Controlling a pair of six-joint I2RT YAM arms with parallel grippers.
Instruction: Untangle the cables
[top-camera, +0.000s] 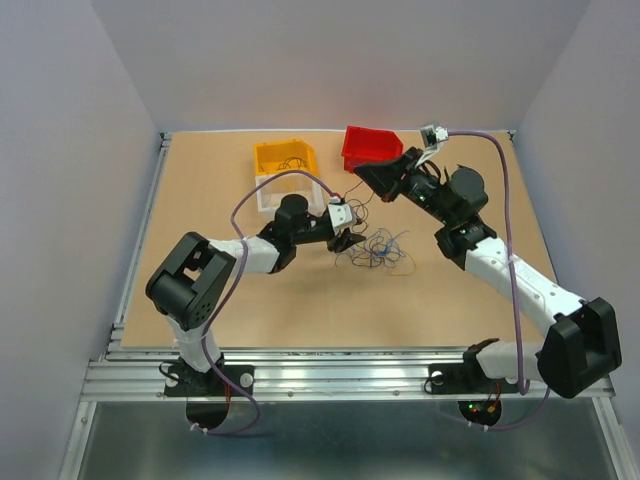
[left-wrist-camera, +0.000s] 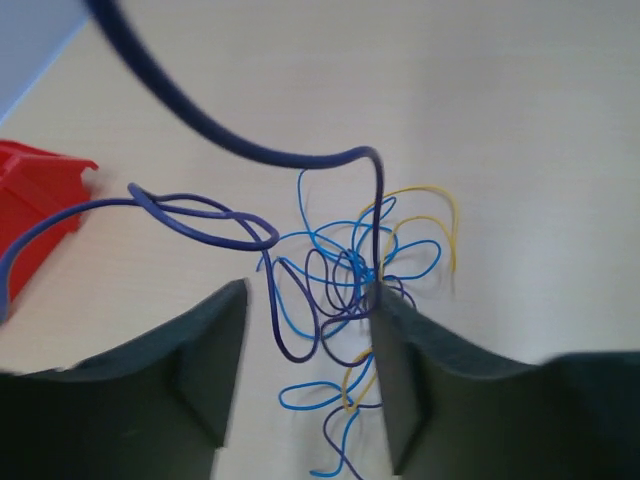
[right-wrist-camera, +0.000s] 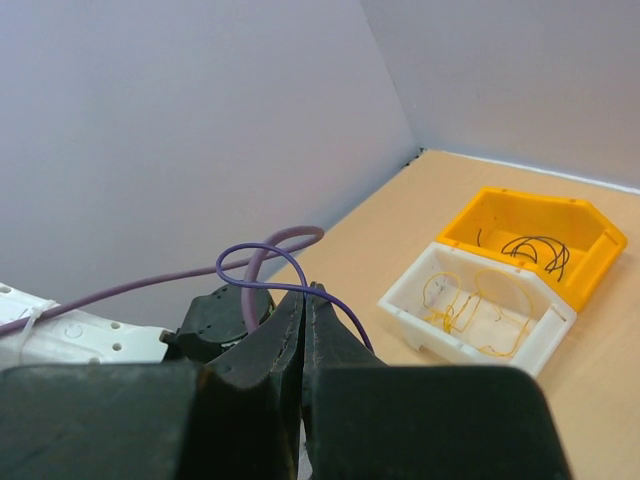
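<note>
Pale lilac walls are enclosing a tan board tabletop (top-camera: 250, 300), with an orange plastic bin (top-camera: 275, 168) and a white plastic bin (top-camera: 270, 198) sitting toward its far side. Left of centre, the black two-finger left gripper (left-wrist-camera: 305, 300) is hanging low over the board, its fingers standing apart and grasping nothing. Below them the tangle of hair-thin blue, yellow and dark purple cables (left-wrist-camera: 345, 270) is lying on the table, its knot touching neither finger. One dark purple strand (left-wrist-camera: 250, 150) is rising out of that knot and running up toward the far side. There, raised just beside a red plastic bin (top-camera: 365, 150), the black right gripper (right-wrist-camera: 303, 300) is clamping what looks like that strand, a loop curling out above its clenched tips. The left arm is the nearer one to the knot, so the coming move is probably turning on pinning the knot while the strand's long axis, knot to raised fingers, is setting the line of pull
</note>
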